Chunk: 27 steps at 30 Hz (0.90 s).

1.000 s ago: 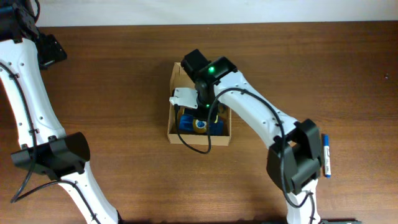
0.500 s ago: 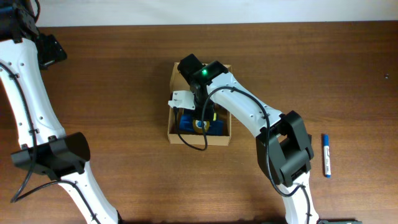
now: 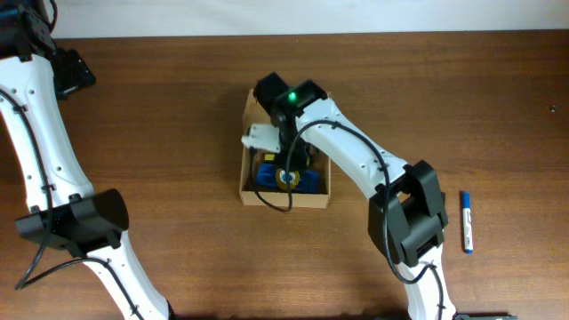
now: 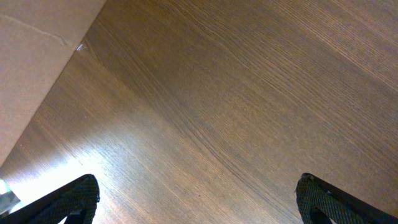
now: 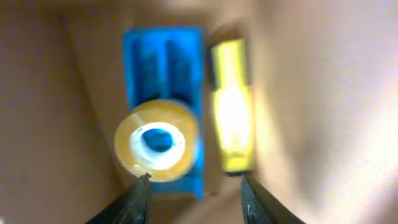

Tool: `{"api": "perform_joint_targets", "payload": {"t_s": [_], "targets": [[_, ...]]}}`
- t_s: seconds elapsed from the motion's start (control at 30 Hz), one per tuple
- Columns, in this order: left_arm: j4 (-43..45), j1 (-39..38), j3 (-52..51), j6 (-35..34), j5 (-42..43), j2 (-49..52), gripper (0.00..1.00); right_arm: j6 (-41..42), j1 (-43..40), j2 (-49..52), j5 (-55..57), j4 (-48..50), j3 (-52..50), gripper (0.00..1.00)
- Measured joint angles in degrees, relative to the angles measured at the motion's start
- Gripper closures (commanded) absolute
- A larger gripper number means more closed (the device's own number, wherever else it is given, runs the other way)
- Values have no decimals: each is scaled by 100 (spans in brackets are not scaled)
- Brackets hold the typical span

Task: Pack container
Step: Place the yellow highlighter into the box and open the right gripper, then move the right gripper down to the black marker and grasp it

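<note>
The tan cardboard container (image 3: 246,169) stands open at the table's middle. Inside it lie a flat blue case (image 3: 307,182), a yellow-rimmed tape roll (image 3: 286,178) on top of the case, and a yellow marker. The right wrist view shows the blue case (image 5: 163,59), the tape roll (image 5: 157,142) and the yellow marker (image 5: 231,118) between the box's walls (image 5: 56,106). My right gripper (image 3: 286,147) hangs over the box, open and empty (image 5: 194,186), above the contents. My left gripper (image 3: 71,73) is at the far left, open and empty (image 4: 199,202) over bare wood.
A blue-and-white marker (image 3: 466,222) lies on the table at the right, beside the right arm's base. A pale tan surface (image 4: 31,62) fills the upper left corner of the left wrist view.
The right arm's elbow has swung left and the right gripper has shifted slightly toward the box's far end. The left arm has not moved.
</note>
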Motion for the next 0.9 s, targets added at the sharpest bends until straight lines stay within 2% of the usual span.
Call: {"api": "perform_joint_targets", "payload": {"t_s": [0.1,0.23,0.37,0.5,0.63,0.77,0.9], "targets": [[2,0,0,0,0,0,0,317,-7,-247,63,31,387,45],[2,0,0,0,0,0,0,769,-247,-1064,81,111,413,43],[2,0,0,0,0,0,0,1311,-1233,-2192,81,411,197,42],[2,0,0,0,-2,0,0,1869,-2730,-3276,175,485,-557,43],[2,0,0,0,0,0,0,2540,-3805,-3713,162,-122,-1325,48],[2,0,0,0,0,0,0,3128,-4203,-3652,66,-361,-2277,48],[2,0,0,0,0,0,0,3467,-4214,-3609,-15,-63,-3434,46]]}}
